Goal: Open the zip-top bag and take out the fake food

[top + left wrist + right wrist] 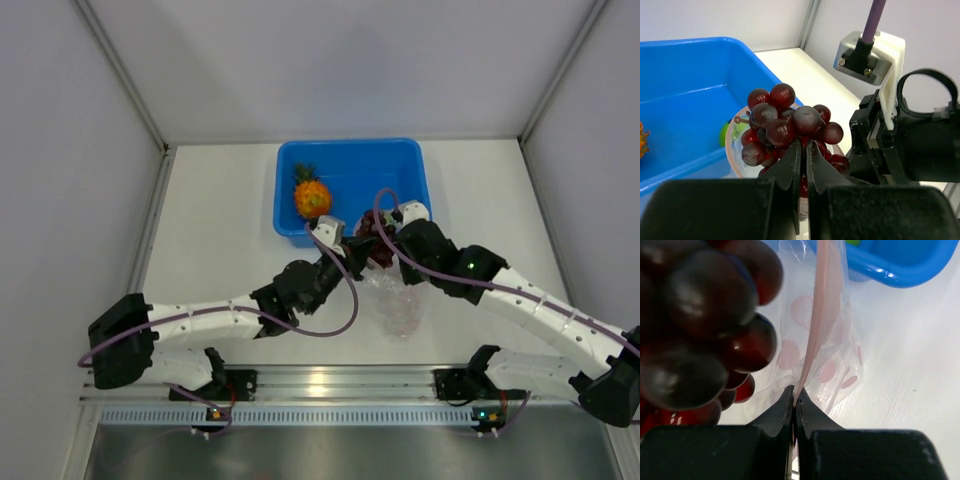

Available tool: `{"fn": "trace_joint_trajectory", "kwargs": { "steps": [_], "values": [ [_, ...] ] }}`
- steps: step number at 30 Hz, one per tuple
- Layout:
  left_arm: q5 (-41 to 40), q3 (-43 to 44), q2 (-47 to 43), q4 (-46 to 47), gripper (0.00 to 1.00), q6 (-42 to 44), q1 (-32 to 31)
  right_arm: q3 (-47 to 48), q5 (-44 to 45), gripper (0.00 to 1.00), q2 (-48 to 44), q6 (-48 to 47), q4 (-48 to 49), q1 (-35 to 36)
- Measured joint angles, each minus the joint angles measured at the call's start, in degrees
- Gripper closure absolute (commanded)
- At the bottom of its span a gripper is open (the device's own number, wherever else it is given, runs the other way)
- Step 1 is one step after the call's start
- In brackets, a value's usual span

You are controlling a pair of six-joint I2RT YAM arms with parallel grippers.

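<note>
- The blue tub stands at the middle of the far edge of the table.
- The zip-top bag is on the table just in front of the tub's near rim, toward its right corner. Its mouth is lifted up toward the tub and its clear, pink-dotted body trails back toward the near edge.
- The right gripper is pinched tight on the bag's pink zip strip, so that one side of the mouth stands up as a taut edge.
- The left gripper reaches in from the left. Its jaws are drawn almost together low in the grape bunch, with grapes bulging on either side of the fingers.
- The grape bunch sits above the bag's open mouth, over the tub's near rim. Most of it is clear of the plastic, and its lowest grapes seem to be within the pink rim, though the fingers hide that part.
- The pineapple lies inside the tub near its left near corner, with its green crown pointing toward the far wall.
- The green round fruit shows just behind the bag's rim. It appears to rest on the tub floor by the near wall.
</note>
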Motion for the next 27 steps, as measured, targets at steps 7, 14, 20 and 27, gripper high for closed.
{"fn": "trace_joint_trajectory", "kwargs": {
  "steps": [7,14,20,27],
  "values": [
    [-7.2,0.0,-1.2,1.9,1.00,-5.8,0.0,-0.7,1.4,1.00,0.0,1.5,3.8,-0.3],
    [-14.2,1.0,-0.3,5.7,1.00,-8.2,1.1,-2.8,-3.2,1.00,-2.3,0.8,7.1,-0.3],
    [-15.0,5.3,2.8,6.8,1.00,-9.9,2.9,-5.6,-3.8,1.00,-4.8,0.4,7.4,-0.3],
    [-16.3,8.3,3.4,7.6,1.00,-12.4,2.9,-6.7,-1.4,1.00,-4.5,0.9,7.3,-0.7]
  ]
}}
